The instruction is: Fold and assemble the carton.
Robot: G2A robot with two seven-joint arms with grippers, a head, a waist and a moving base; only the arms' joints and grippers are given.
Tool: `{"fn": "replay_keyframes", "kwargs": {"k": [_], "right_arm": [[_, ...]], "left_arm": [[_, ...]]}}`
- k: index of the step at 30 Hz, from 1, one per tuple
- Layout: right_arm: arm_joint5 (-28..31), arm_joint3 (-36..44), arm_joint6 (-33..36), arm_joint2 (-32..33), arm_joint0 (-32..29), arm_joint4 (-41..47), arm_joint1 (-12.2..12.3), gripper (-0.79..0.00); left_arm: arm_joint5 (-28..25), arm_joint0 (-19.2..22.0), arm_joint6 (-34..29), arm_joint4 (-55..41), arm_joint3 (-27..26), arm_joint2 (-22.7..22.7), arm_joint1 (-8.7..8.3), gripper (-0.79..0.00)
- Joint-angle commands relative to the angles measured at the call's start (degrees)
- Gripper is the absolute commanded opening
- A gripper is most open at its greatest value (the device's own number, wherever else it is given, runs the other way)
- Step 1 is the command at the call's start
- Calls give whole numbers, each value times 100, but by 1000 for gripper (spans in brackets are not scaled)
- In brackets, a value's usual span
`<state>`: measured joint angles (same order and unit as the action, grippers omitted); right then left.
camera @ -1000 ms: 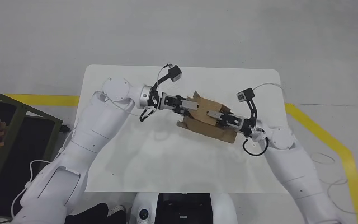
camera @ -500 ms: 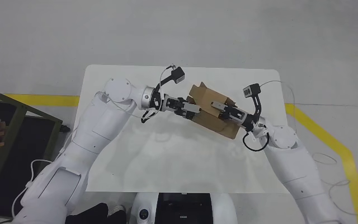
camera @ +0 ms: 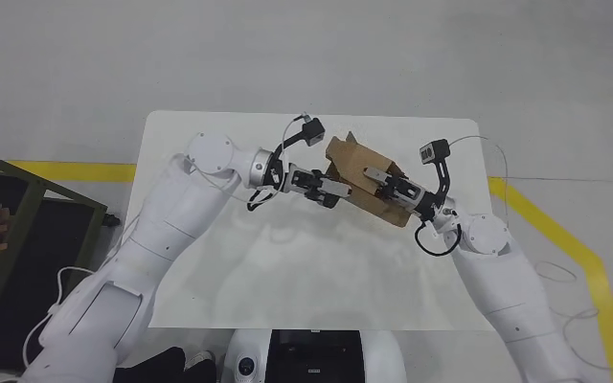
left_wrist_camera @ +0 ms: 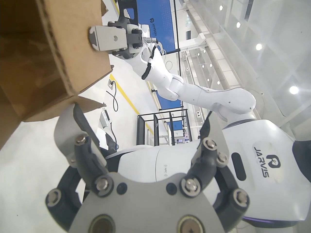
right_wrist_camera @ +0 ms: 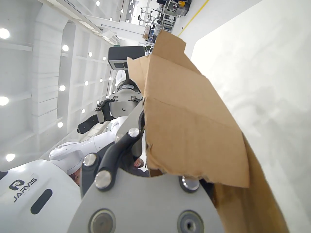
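Observation:
The brown carton [camera: 362, 175] is held tilted above the far middle of the white table [camera: 239, 278]. My right gripper [camera: 381, 178] is shut on one of its walls. In the left wrist view its flat finger [left_wrist_camera: 107, 40] presses on the outside of that wall. In the right wrist view a cardboard panel [right_wrist_camera: 189, 127] runs between my fingers and hides one; the other finger [right_wrist_camera: 132, 132] lies against it. My left gripper [left_wrist_camera: 141, 115] is open, fingers wide apart, just under the carton's [left_wrist_camera: 43, 49] lower corner, one fingertip touching a small flap. From above it [camera: 331, 188] sits at the carton's left side.
Bare tabletop lies below and in front of the carton. Yellow floor tape [camera: 536, 215] runs past the table's right edge. A dark frame [camera: 38, 215] stands on the floor to the left.
The carton has risen and shifted toward the far side of the table, tipping more upright, with the right gripper on it. The left gripper followed along its left side.

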<state>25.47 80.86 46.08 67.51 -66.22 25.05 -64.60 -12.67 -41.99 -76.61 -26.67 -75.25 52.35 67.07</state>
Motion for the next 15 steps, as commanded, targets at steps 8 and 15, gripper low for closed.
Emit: {"fn": "replay_keyframes", "kwargs": {"k": [8,15], "right_arm": [[-14,42,-21,-73,-29,43,-35,-785],[-20,51,41,-144,-91,36,-54,-785]], "left_arm": [[-49,82,-24,-73,124,-95,51,0],[-77,103,-20,-72,207,-100,65,0]]}}
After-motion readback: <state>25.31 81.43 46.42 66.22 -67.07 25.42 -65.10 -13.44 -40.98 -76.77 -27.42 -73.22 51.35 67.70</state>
